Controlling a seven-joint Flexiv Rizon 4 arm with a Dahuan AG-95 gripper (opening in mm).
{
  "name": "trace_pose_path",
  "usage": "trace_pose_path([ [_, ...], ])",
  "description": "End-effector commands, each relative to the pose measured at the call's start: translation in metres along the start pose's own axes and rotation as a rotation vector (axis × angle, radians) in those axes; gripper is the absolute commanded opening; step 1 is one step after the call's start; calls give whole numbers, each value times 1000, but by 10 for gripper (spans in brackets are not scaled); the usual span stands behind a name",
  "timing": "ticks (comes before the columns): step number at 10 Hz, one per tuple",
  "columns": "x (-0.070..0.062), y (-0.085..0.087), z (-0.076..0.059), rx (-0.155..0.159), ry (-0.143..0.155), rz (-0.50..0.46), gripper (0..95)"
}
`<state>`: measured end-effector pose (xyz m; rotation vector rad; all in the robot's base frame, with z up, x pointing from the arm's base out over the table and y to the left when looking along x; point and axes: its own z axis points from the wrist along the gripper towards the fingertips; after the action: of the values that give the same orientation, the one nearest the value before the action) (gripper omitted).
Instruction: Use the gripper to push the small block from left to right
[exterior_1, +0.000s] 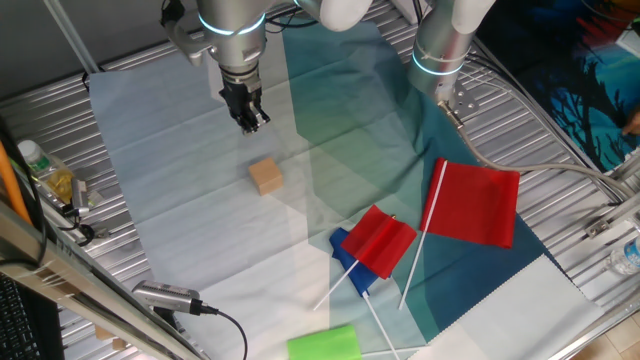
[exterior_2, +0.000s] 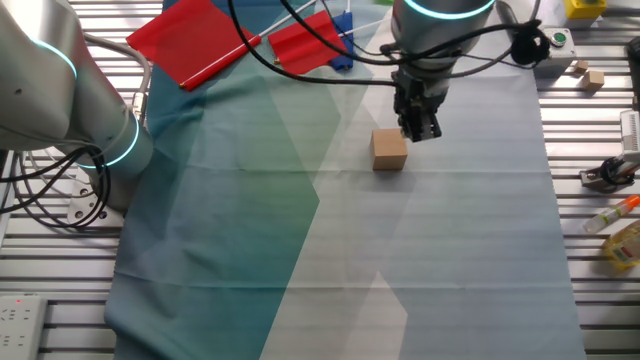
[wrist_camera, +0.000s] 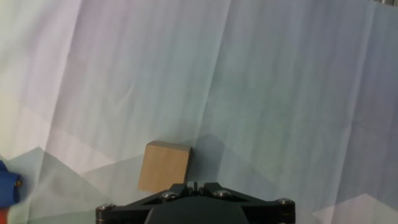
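- Two black fingers of the pincer (exterior_1: 247, 118) are sitting close together, with no real gap showing between them in one fixed view; the pincer (exterior_2: 419, 127) is looking just as narrow from the other fixed view, and it is gripping nothing.
- From the hand view the closed black fingers of the pincer (wrist_camera: 194, 186) are showing at the bottom edge, with the fingertips themselves in sight there.
- One small block (exterior_1: 266, 176), a plain light-brown wooden cube, is resting flat on the pale cloth (exterior_1: 170, 200) covering the worktop (exterior_1: 40, 100), near the fold where the cloth is turning teal.
- The small block (exterior_2: 389, 150) is lying just beside the fingertips in the other fixed view; whether they are touching it I cannot tell, while in one fixed view the pincer is hanging apart from it.
- In the hand view the small block (wrist_camera: 164, 167) is appearing just left of the pincer's centre line.
- Two red flags (exterior_1: 478, 203) on white sticks are lying well apart from the cube, and a bright green flag on a white stick is lying at the cloth's near edge.
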<state>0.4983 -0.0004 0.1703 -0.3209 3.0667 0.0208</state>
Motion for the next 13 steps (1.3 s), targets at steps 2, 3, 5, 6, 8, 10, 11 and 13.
trace_pose_path([
  [2,-2,0,0,4,28,-8,0],
  [3,-2,0,0,18,45,-32,0],
  [5,-2,0,0,14,88,-42,0],
  [6,-2,0,0,14,102,-42,0],
  [8,-2,0,0,10,118,-44,0],
  [10,-2,0,0,-1,125,-21,0],
  [11,-2,0,0,-2,127,-14,0],
  [13,-2,0,0,-6,127,-16,0],
])
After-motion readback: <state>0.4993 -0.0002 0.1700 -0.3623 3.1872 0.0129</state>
